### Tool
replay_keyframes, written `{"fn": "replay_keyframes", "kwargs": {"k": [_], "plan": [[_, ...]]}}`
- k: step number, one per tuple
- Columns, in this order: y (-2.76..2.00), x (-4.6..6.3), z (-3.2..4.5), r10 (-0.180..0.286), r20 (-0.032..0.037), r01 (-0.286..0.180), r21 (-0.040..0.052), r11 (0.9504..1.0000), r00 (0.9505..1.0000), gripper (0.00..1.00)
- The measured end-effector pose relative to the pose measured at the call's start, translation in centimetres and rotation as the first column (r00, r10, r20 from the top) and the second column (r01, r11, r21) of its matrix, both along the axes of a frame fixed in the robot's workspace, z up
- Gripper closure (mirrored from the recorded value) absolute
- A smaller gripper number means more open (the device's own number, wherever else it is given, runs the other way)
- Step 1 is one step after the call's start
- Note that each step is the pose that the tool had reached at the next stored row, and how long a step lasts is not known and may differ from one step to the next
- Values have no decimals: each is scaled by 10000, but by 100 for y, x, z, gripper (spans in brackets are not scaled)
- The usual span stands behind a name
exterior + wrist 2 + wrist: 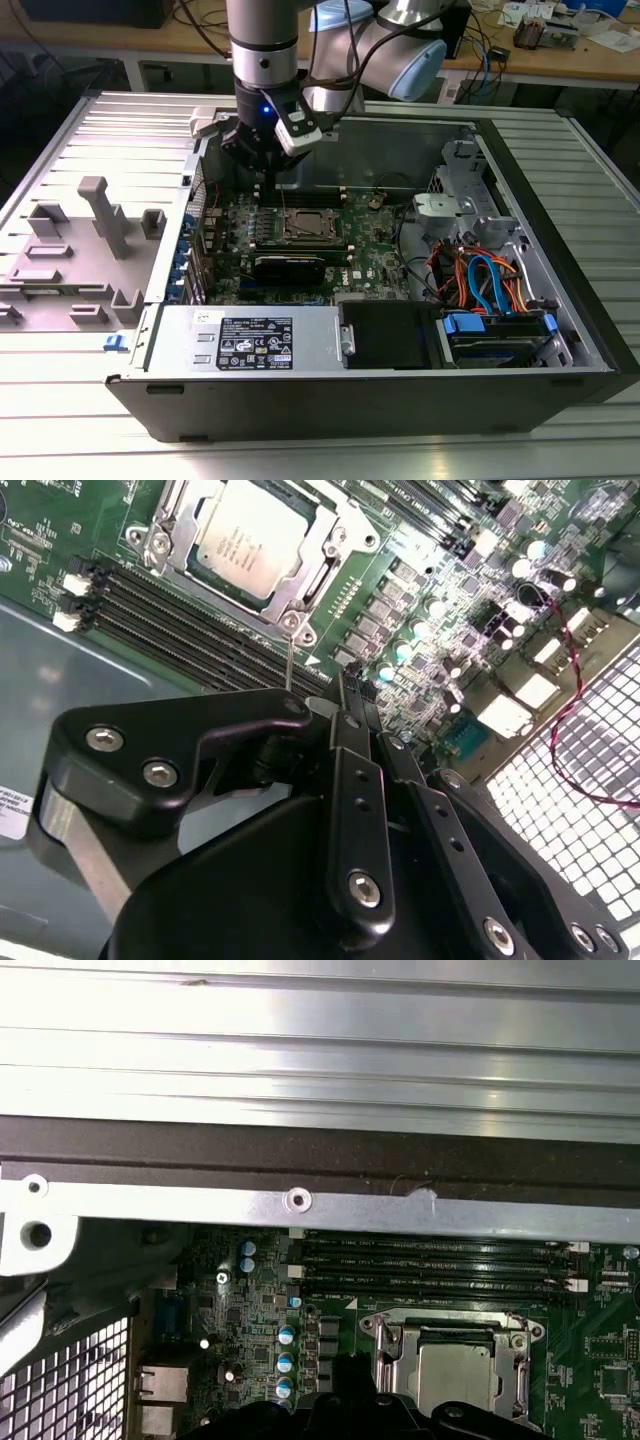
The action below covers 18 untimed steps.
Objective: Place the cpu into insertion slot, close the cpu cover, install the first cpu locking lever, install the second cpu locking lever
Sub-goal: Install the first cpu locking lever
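The cpu (245, 535) (455, 1375) lies flat in the insertion slot (306, 226) on the green motherboard. The cpu cover (320, 558) (398, 1352) is down over it, its silver frame ringing the chip. A thin metal lever (288, 660) rises from the slot's near corner toward the black finger links. My gripper (262, 172) (345, 685) (350, 1365) hangs inside the case, just off the slot's edge toward the rear wall. Its fingers come together shut, with nothing seen between them. I cannot tell whether it touches the lever.
Long black memory slots (180, 620) (430, 1260) run beside the socket. A black card (288, 268) stands in front of it. The case's rear wall (300, 1200) is close by. A drive cage with orange and blue cables (490, 280) fills the exterior view's right.
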State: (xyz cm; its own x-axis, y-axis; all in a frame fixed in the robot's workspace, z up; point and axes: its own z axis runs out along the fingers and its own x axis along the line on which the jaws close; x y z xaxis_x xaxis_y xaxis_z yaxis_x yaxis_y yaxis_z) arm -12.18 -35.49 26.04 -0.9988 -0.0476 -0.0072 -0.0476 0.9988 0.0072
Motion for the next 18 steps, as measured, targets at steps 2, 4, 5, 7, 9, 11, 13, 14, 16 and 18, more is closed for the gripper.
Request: {"fn": "replay_keyframes", "kwargs": {"k": [2, 4, 5, 7, 9, 11, 13, 14, 16, 18], "plan": [[20, 0, -8, 0, 0, 0, 0, 10000, 10000, 89], [44, 0, -16, 0, 1, 0, 2, 10000, 10000, 89], [56, 0, -19, -1, 1, 1, 2, 10000, 10000, 89], [71, 0, -22, 0, 0, 0, 1, 10000, 10000, 89], [75, 10, -24, 3, -1, -3, 1, 10000, 10000, 89], [76, 30, -24, 0, -1, 0, 0, 10000, 10000, 89], [77, 62, -24, 0, 0, 0, 0, 10000, 10000, 89], [77, 75, -25, 0, 0, 0, 0, 10000, 10000, 89], [78, 106, -25, 0, 0, 0, 1, 10000, 10000, 89], [78, 137, -25, 0, 0, 0, 0, 10000, 10000, 89]]}}
